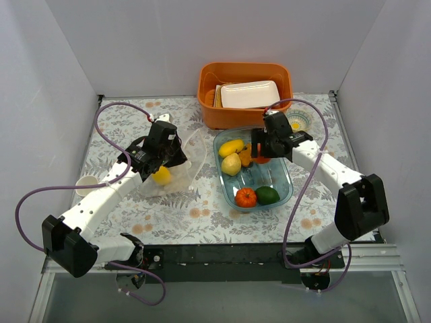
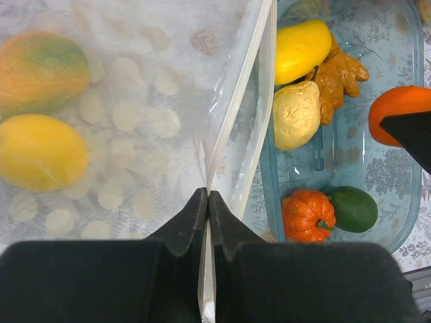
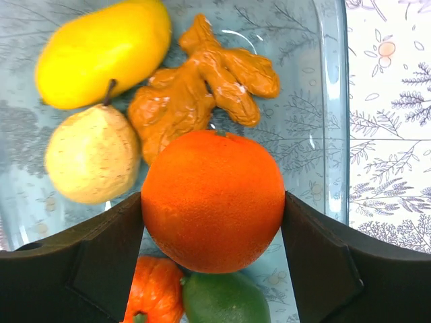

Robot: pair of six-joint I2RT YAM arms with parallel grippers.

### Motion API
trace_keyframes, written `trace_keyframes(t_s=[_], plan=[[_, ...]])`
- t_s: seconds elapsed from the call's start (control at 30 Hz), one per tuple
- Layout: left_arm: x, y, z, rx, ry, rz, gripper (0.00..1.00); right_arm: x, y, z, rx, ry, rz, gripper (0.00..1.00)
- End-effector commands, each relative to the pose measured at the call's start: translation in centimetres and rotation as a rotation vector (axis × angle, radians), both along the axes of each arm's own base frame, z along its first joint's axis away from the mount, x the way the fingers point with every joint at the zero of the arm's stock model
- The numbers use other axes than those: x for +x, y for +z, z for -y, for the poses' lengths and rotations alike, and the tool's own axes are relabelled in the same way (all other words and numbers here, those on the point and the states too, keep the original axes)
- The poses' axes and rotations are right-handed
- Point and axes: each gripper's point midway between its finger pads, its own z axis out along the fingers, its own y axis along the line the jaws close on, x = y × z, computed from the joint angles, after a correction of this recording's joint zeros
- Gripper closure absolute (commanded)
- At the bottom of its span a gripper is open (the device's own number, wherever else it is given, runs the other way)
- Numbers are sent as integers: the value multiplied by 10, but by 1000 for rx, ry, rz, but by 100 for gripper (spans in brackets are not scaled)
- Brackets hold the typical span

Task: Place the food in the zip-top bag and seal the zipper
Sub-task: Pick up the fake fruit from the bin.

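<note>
While the left hand (image 2: 207, 195) pinches its fingers fully together on the zipper (image 2: 236, 114), a narrow whitish strip along the mouth of the zip-top bag (image 2: 135, 101), the right hand (image 3: 212, 229) clamps a glossy round orange (image 3: 213, 200) between widely spread fingers over the blue dish (image 3: 333, 101). The bag is clear and crinkly. It lies on the floral worktop (image 3: 390, 134) just left of the dish and holds a yellow lemon (image 2: 40, 151) and an orange-green mango (image 2: 40, 70). In the dish lie a yellow fruit (image 3: 101, 50), a pale pear (image 3: 93, 155), a brown ginger root (image 3: 195, 94), a small pumpkin (image 2: 306, 215) and a green lime (image 2: 353, 208).
</note>
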Motion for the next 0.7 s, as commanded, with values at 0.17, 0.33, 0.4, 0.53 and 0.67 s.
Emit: trace_keyframes(t_s=[0.17,0.33,0.4,0.53,0.67], plan=[[4,8,4,-14,-16,21,100,-7,94,-72,365,266,115,50],[5,8,4,-12,-17,22,100,-13,124,-110,475,364,146,50],[5,8,3,-9,-14,22,100,-15,136,-123,545,400,163,50],[6,9,-1,3,5,27,100,-18,142,-148,630,467,147,50],[5,11,2,-15,-5,25,100,-22,134,-171,650,509,106,50]])
